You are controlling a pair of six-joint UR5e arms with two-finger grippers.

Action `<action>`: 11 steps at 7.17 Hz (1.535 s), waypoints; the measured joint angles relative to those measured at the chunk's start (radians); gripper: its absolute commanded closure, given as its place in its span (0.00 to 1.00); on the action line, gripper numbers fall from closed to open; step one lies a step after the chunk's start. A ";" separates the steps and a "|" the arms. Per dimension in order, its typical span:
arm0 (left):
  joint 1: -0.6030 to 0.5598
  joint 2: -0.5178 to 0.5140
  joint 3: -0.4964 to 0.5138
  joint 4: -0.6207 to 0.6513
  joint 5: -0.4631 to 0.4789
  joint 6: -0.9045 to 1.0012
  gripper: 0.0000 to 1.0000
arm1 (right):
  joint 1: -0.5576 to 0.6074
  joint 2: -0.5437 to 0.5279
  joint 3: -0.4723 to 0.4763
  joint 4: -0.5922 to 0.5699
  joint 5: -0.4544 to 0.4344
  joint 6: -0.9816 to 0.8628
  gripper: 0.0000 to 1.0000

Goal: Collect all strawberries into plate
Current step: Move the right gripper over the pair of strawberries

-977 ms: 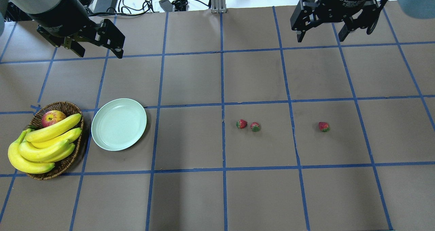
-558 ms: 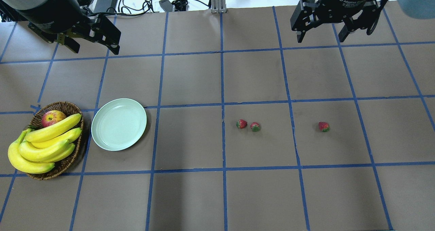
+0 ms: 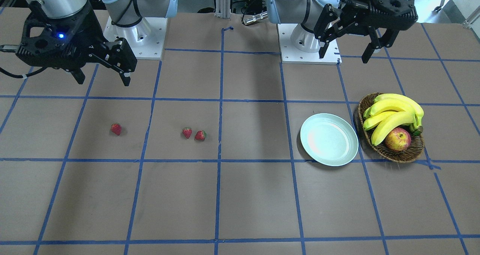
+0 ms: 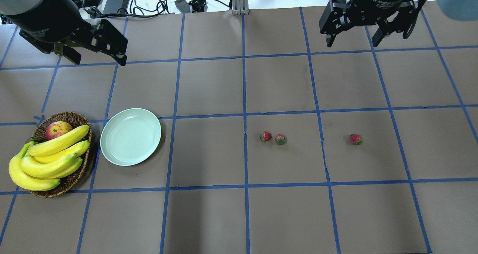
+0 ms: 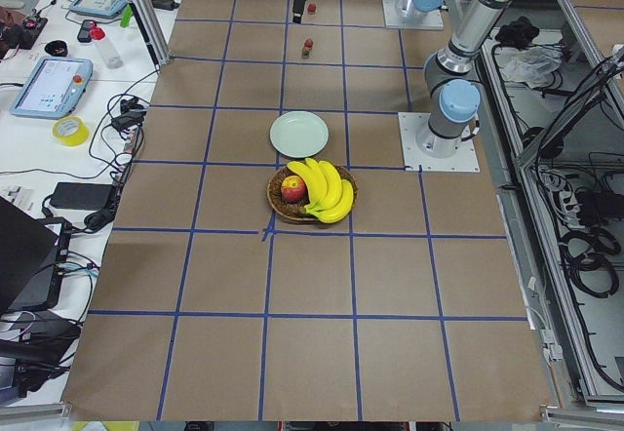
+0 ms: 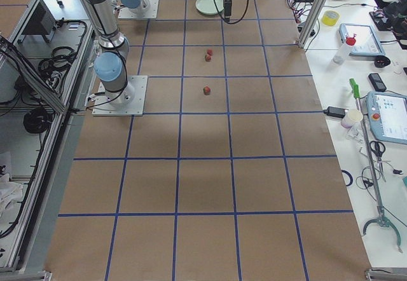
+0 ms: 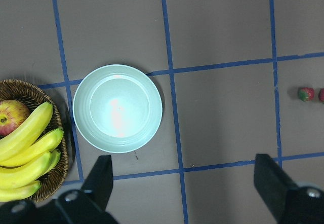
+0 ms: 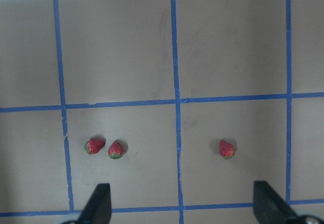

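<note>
Drifting outward, the left hand (image 4: 99, 59) hangs spread and empty; the right hand (image 4: 352, 43), spread too, should descend squarely over the lone strawberry (image 4: 356, 139), pinching gently.

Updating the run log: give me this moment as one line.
strawberries: three on table | plate: no berries | left gripper: open, aloft | right gripper: open, aloft

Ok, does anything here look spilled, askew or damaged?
Nothing stands out. The three small red strawberries lie on the brown table, a pair and one apart. The round pale mint plate sits flat and empty beside the brown wicker basket of yellow bananas and a red-yellow apple. The left gripper and right gripper hover open, holding nothing.
</note>
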 measured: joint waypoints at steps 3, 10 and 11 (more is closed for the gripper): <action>0.006 -0.021 0.003 0.027 0.029 0.000 0.00 | -0.004 0.000 0.050 -0.011 -0.004 -0.022 0.00; 0.002 -0.048 0.007 0.049 -0.002 -0.005 0.00 | 0.164 0.215 0.288 -0.387 0.014 0.240 0.00; 0.003 -0.049 0.007 0.049 0.000 -0.002 0.00 | 0.213 0.254 0.297 -0.420 0.012 0.308 0.01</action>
